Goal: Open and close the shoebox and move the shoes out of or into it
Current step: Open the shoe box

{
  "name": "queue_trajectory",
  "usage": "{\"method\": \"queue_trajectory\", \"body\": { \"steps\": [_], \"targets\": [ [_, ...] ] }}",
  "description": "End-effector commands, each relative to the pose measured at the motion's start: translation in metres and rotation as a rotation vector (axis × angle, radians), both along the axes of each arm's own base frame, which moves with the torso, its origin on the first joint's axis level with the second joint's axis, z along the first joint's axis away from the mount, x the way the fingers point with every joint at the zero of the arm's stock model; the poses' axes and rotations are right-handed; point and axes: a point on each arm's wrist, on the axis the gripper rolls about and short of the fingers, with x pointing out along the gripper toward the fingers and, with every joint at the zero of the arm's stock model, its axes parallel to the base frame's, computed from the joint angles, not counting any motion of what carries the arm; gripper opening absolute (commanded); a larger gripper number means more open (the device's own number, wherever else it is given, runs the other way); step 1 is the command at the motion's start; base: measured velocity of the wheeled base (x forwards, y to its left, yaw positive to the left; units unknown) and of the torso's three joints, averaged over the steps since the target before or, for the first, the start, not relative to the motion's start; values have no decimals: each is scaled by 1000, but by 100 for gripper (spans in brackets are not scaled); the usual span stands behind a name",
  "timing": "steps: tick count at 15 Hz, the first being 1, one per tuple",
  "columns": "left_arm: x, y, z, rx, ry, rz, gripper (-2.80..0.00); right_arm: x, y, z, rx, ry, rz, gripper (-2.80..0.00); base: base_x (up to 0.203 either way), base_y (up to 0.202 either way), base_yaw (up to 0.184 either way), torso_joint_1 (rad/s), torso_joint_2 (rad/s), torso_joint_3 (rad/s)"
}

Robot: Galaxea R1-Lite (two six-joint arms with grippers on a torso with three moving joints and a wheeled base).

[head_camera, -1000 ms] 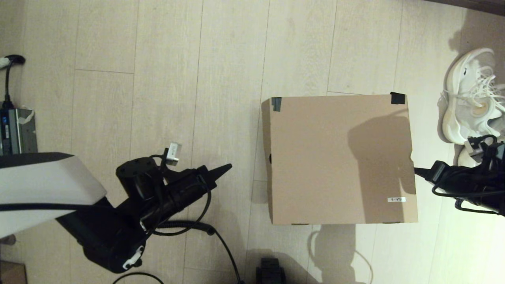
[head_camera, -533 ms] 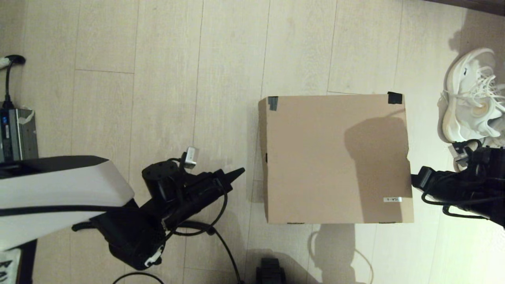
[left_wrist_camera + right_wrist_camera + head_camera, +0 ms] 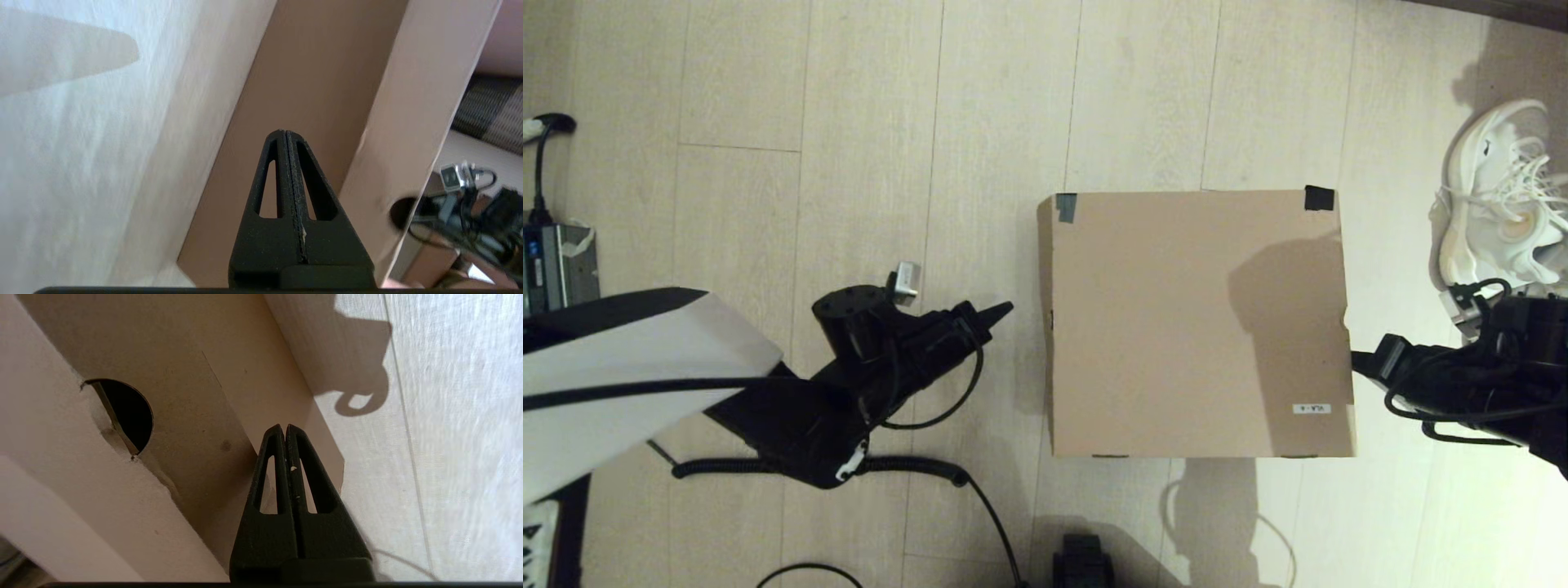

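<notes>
Two grippers flank the closed shoebox on the floor: right gripper touching its side, left gripper just beside the other, both with jaws pressed together. White sneakers lie outside, right. Likely positioning the box; next, lift the lid.

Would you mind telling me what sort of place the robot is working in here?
Probably an indoor room, perhaps a home or lab: pale wood-plank floor, the shoebox and the shoes standing directly on it, and cabled electronics alongside.

shoes cut off; shoebox contents hidden
</notes>
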Motion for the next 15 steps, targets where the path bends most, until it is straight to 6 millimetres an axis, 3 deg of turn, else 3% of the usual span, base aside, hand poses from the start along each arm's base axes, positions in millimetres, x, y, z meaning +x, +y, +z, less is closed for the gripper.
{"method": "queue_trajectory", "body": {
  "steps": [1,9,13,15],
  "targets": [
    [1,3,13,-17,-33,6,-280,-3,0,4,18,-10,-2,-280,0,0,0,0,0,0],
    [-8,2,29,-26,-48,-7,-280,-19,5,16,97,7,5,-280,0,0,0,0,0,0],
    [-8,6,5,1,18,8,-280,-11,2,-5,81,70,-3,-280,0,0,0,0,0,0],
    [-4,5,3,-8,-2,8,-280,-2,-2,-11,80,77,-9,-280,0,0,0,0,0,0]
  ]
}}
